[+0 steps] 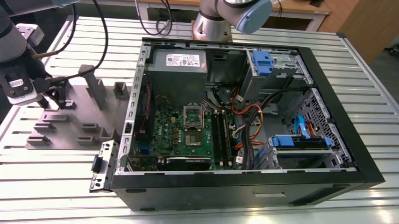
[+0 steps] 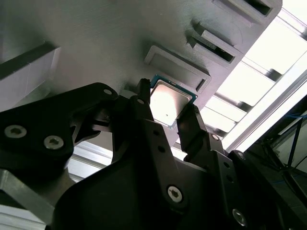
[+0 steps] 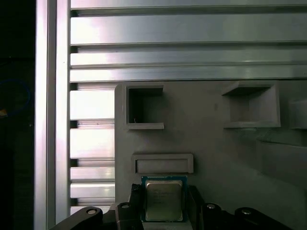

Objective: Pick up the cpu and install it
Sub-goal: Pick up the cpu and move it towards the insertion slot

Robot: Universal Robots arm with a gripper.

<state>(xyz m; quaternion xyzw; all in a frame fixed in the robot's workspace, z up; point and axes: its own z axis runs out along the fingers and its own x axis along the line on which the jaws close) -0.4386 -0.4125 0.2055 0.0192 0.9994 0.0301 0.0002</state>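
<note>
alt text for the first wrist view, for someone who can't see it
A silvery square cpu is held edge to edge in the black hand, close to a grey fixture plate and next to one of its shallow rectangular pockets. The plate lies on a table of bright aluminium slats.

One square silvery-grey metal cpu [image 3: 163,200] is sitting at the one black gripper [image 2: 169,108]. One grey plastic fixture plate [image 1: 74,112] is lying beneath that gripper. Well apart, one open black computer case [image 1: 249,191] is holding two blue plastic drive brackets [image 1: 262,60].
</note>
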